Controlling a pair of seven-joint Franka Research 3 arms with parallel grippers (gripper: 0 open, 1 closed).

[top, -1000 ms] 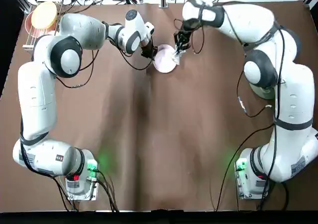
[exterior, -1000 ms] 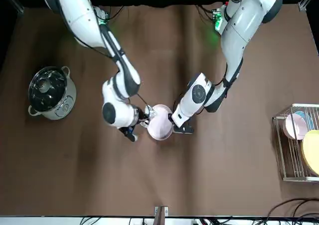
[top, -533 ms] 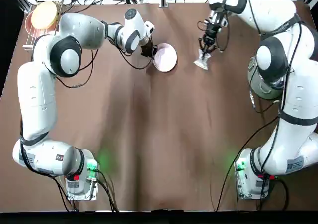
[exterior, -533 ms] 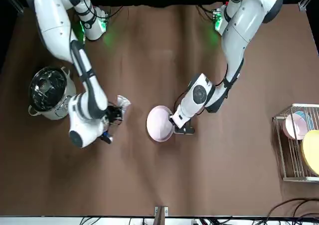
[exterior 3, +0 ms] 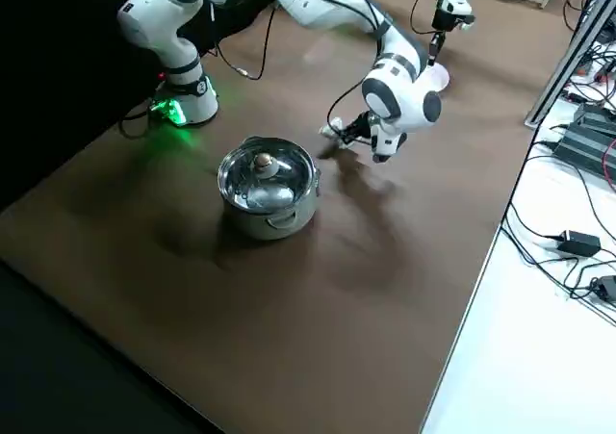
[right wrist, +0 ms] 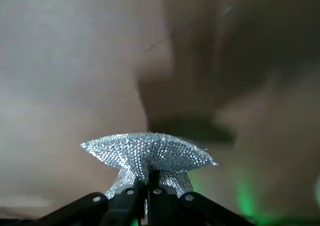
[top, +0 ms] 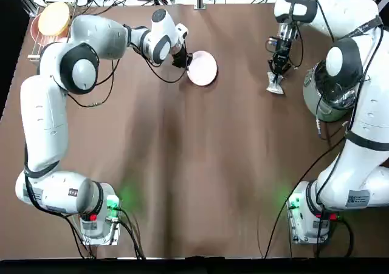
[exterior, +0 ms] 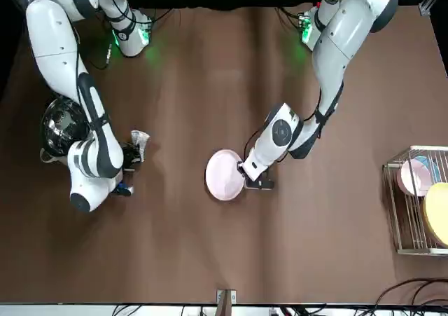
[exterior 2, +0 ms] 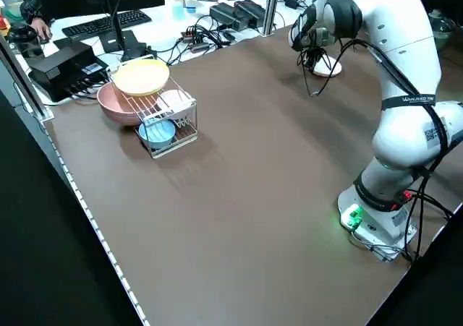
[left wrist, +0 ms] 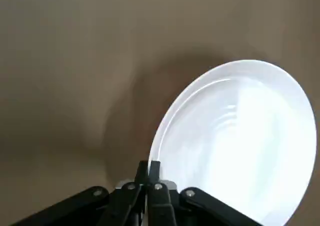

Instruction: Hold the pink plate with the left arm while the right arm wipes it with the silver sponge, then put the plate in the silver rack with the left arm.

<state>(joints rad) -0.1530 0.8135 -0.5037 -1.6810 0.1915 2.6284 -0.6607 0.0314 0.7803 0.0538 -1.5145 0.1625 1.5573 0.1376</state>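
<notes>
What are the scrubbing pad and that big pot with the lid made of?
The scrubbing pad looks like metallic mesh or glittery fabric: its silvery surface sparkles in tiny dots. The pot seems to be steel, judging by its grey metallic sheen; its lid looks like clear, glossy glass with a metal rim.

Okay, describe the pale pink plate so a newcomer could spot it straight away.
From the brown table, follow the white-and-grey left robot arm to its dark gripper near the table's middle. Its jaws are shut on the edge of a flat, round, very pale pink plate. The cream-yellow round dish, by contrast, sits in the silver wire rack.
</notes>
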